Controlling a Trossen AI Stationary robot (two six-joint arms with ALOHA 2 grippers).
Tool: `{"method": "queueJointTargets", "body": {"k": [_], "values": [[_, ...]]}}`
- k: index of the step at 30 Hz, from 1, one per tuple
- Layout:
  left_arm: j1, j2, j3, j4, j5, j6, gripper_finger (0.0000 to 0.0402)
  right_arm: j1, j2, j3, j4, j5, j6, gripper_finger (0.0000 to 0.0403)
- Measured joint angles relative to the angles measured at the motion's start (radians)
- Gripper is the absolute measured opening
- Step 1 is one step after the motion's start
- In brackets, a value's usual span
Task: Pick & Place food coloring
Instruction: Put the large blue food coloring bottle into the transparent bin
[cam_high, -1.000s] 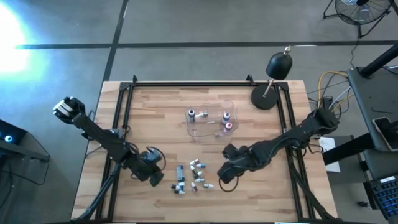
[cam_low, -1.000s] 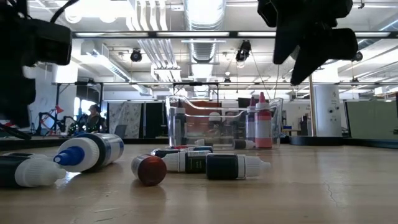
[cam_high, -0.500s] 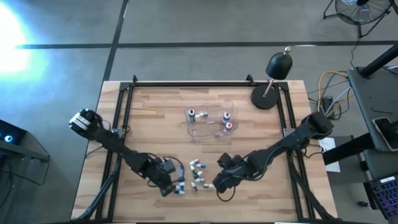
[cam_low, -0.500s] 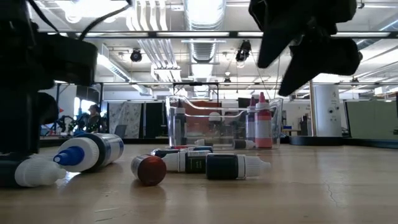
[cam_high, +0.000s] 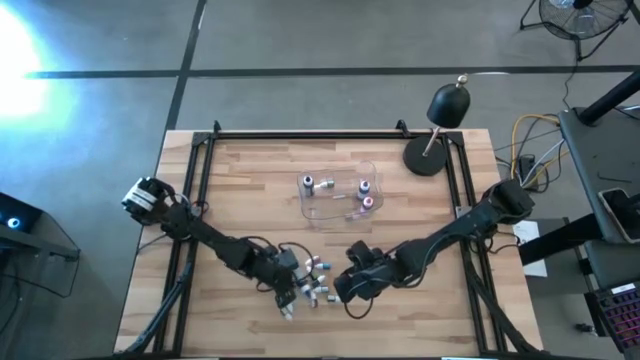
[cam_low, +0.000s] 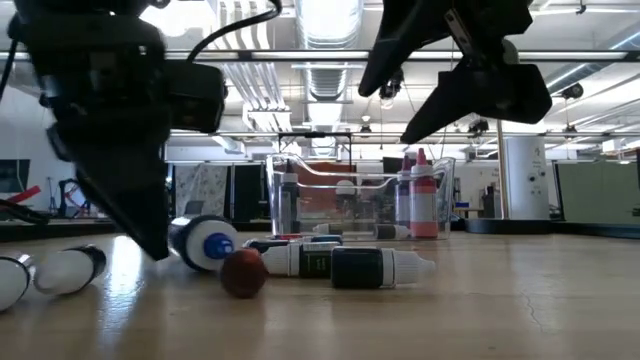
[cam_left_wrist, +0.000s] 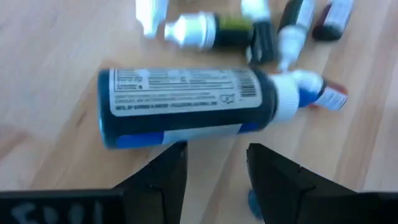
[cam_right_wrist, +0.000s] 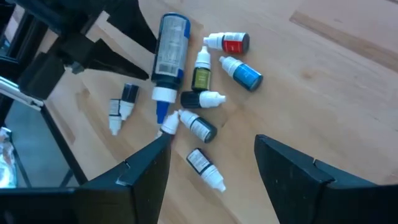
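Several tiny food coloring bottles (cam_right_wrist: 202, 93) lie on their sides in a cluster near the table's near edge (cam_high: 312, 285). Among them lies a bigger dark blue bottle with a white label (cam_left_wrist: 186, 106), (cam_right_wrist: 169, 50), cap end toward the low camera (cam_low: 205, 243). My left gripper (cam_left_wrist: 214, 171) is open, down at the table (cam_high: 287, 282), fingertips right at that bottle's long side. My right gripper (cam_right_wrist: 214, 171) is open and hovers above the cluster's right side (cam_high: 342, 288), (cam_low: 390, 115). Three bottles stand upright in the clear tub (cam_high: 340, 190). My left gripper comes at the bigger blue bottle's labelled side (cam_left_wrist: 180, 134) slanting from the table's left, fingers across its length. One fingertip (cam_left_wrist: 177, 152) stands right at the bottle's lower edge. I cannot tell whether it touches. The bottle lies on the table.
The clear tub (cam_low: 360, 195) stands mid-table, behind the cluster. A black dome lamp (cam_high: 440, 120) stands at the far right corner. Two small bottles (cam_right_wrist: 121, 106) lie apart on the left of the cluster (cam_low: 70, 268). Black rails run along the table's left and right sides.
My left gripper has swung toward the table's right and come down into the cluster. The bigger blue bottle has turned a little, its cap still facing the near edge, and two small bottles beside it have shifted. My right gripper has moved left over the cluster and tipped.
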Motion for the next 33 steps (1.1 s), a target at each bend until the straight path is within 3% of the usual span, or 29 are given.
{"method": "queueJointTargets", "body": {"k": [10,18,24,33], "values": [[0.073,0.005,0.0,0.044,-0.002,0.061,0.0144,-0.001,0.001,-0.018,0.0,0.002,-0.031,0.0226],[0.091,0.005,0.0,0.047,0.008,0.09,0.0144,-0.002,0.001,-0.071,0.03,-0.027,0.037,0.0226],[0.082,0.0,0.0,0.02,0.019,0.122,0.0144,-0.002,0.001,-0.116,0.233,-0.085,0.011,0.0226],[0.007,-0.009,0.0,0.014,0.04,0.104,0.0144,-0.023,0.001,-0.115,0.246,-0.077,-0.039,0.0226]]}}
